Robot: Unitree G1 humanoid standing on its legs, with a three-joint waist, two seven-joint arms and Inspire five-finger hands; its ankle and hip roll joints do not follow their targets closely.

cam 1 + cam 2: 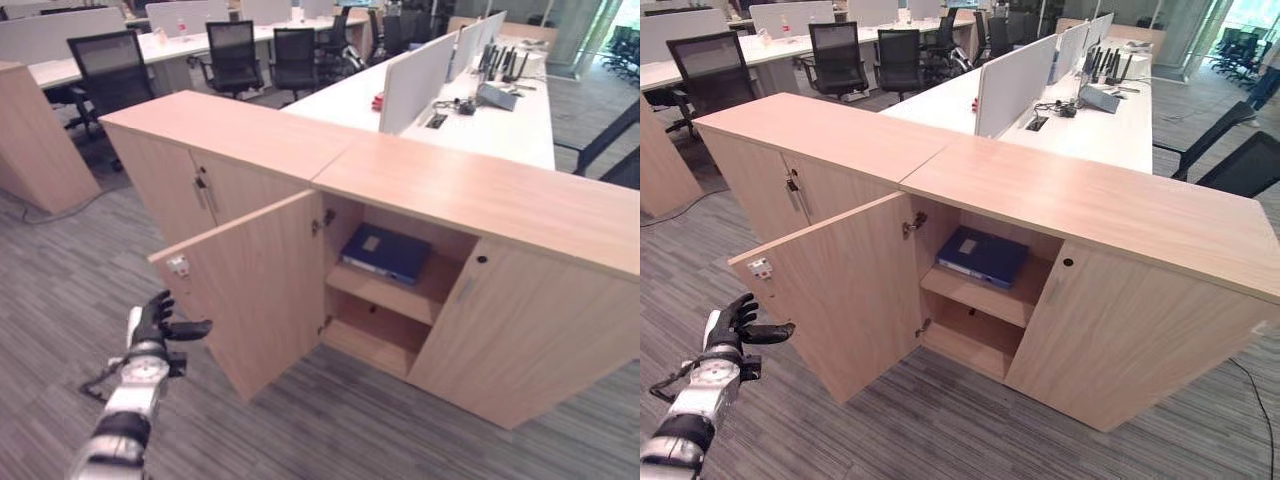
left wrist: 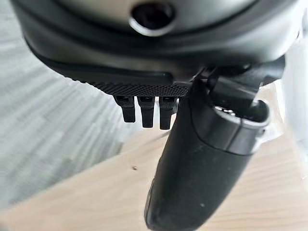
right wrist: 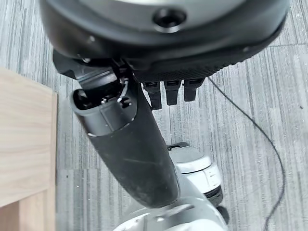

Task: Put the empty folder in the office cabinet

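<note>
The blue folder (image 1: 385, 252) lies flat on the upper shelf inside the wooden office cabinet (image 1: 480, 190). The cabinet's left door (image 1: 255, 290) stands swung open towards me. My left hand (image 1: 158, 320) hovers low beside the door's inner face, near its free edge, open with the thumb pointing at the wood and holding nothing. In the left wrist view the thumb (image 2: 192, 168) sits just over the door panel (image 2: 86, 197). My right hand (image 3: 130, 144) hangs open over the grey carpet beside a cabinet corner (image 3: 24, 144), holding nothing.
The cabinet's right door (image 1: 520, 330) is closed, and the lower shelf (image 1: 375, 335) is bare. A second cabinet (image 1: 200, 140) with closed doors adjoins on the left. Behind stand white desks with partitions (image 1: 470, 110) and black office chairs (image 1: 110, 70).
</note>
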